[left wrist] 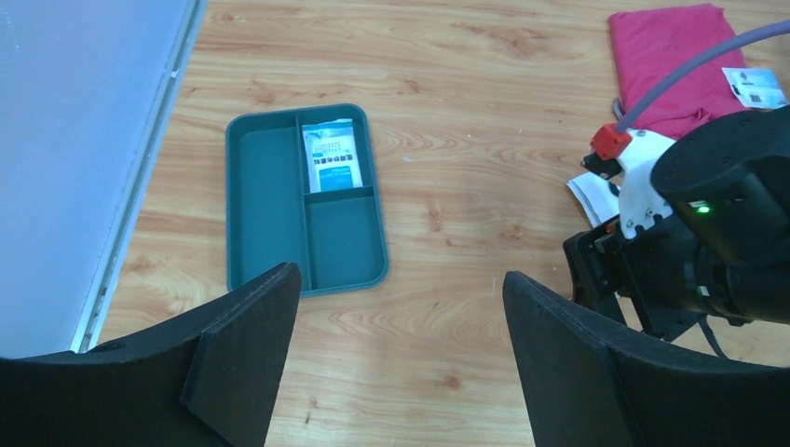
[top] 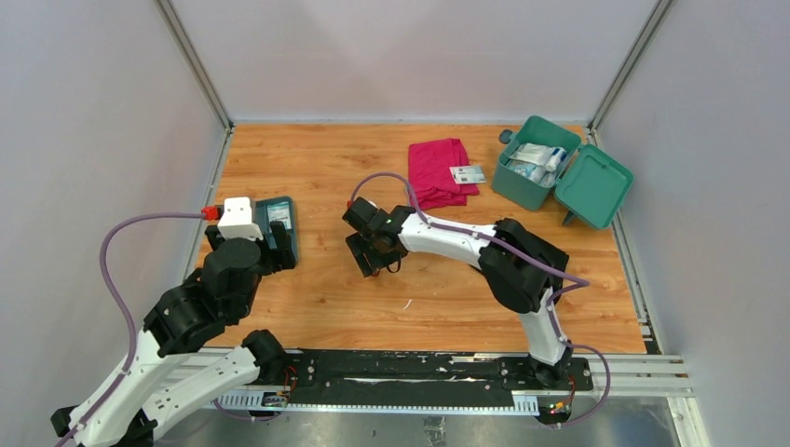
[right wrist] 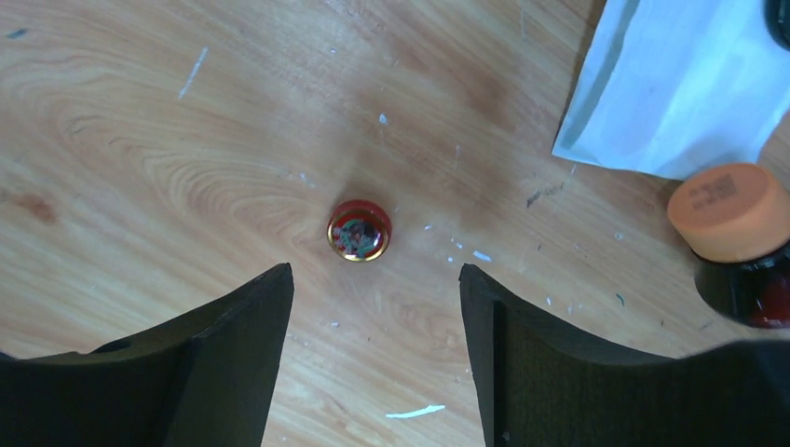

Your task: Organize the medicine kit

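A teal divided tray (left wrist: 265, 200) lies at the left with one white-and-blue packet (left wrist: 333, 158) in its upper right compartment. My left gripper (left wrist: 401, 279) is open and empty, hovering over bare wood just right of the tray (top: 288, 244). My right gripper (right wrist: 375, 279) is open and empty, above a small red round tin (right wrist: 360, 231) that lies just ahead of its fingertips. A white sachet (right wrist: 680, 84) and a dark bottle with an orange cap (right wrist: 729, 212) lie to its right. The green kit box (top: 520, 182) stands open at the back right with packets inside.
A red cloth (top: 438, 170) lies at the back centre with a white card (top: 468, 174) on its right edge. The box lid (top: 594, 186) hangs open towards the right wall. The right arm (left wrist: 694, 242) fills the right of the left wrist view.
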`<state>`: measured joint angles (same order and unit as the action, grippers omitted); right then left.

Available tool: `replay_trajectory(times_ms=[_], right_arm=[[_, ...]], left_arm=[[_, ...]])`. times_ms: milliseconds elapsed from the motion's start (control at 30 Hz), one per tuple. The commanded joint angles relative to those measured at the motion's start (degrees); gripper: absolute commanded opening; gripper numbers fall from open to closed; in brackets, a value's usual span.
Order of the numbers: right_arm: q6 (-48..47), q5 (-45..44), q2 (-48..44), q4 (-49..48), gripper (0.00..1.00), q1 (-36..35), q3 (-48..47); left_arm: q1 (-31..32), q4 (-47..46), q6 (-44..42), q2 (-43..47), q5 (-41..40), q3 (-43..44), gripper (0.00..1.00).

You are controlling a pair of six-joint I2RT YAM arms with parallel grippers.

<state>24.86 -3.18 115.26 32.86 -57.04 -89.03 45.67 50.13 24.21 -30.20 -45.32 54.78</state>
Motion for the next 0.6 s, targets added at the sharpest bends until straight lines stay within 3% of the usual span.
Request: replay_trajectory(times_ms=[0, 167, 567], right_arm=[[-1.94, -2.14, 3.87, 4.84, 0.69, -0.63, -3.25], [-2.63, -0.6, 6.7, 6.06, 0.62, -0.7, -4.99], [-3.58, -0.01, 11.33, 7.96, 0.59, -1.66, -8.41]], left_arm=[[0.22, 0.68, -0.27, 0.5, -2.1, -0.63, 0.86], [0.25, 0.67, -0.15, 0.61, -1.88, -0.79, 0.86], [0.23, 0.58, 0.2, 0.53, -2.05, -1.06, 0.88]])
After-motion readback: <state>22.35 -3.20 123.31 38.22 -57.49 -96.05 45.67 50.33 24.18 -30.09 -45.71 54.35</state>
